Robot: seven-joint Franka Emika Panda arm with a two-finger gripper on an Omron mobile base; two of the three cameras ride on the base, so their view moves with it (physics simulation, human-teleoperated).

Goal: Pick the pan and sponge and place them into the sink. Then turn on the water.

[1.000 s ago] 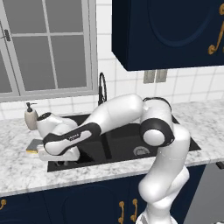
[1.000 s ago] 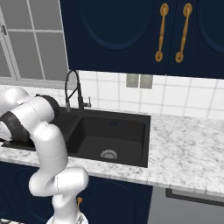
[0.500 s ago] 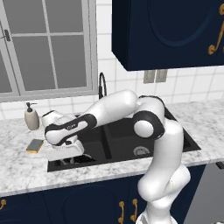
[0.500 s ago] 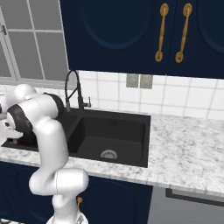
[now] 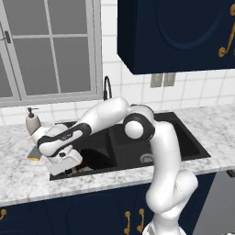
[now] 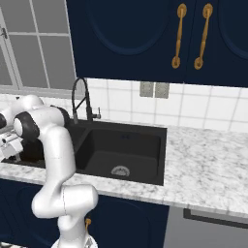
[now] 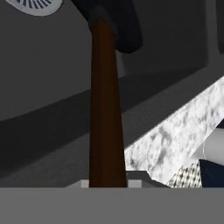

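Observation:
My gripper hangs low over the front of the left basin of the black sink, shut on the pan's thin brown handle. In the hand view the handle runs up from between my fingertips to the black pan, which sits inside the basin near a silver drain. The yellow sponge lies on the marble counter just left of the sink, beside my forearm. The dark gooseneck faucet stands behind the basins with no water running. In the right base view my gripper shows at the far left edge.
A beige soap dispenser stands on the counter behind the sponge. The right basin holds a round drain. Marble counter stretches to the right of the sink. Dark wall cabinets hang above, and a window is at the back left.
The hand has shifted from the counter's edge toward the left basin and sunk a little lower. The elbow has swung up and back. The jaws have closed slightly tighter on the handle.

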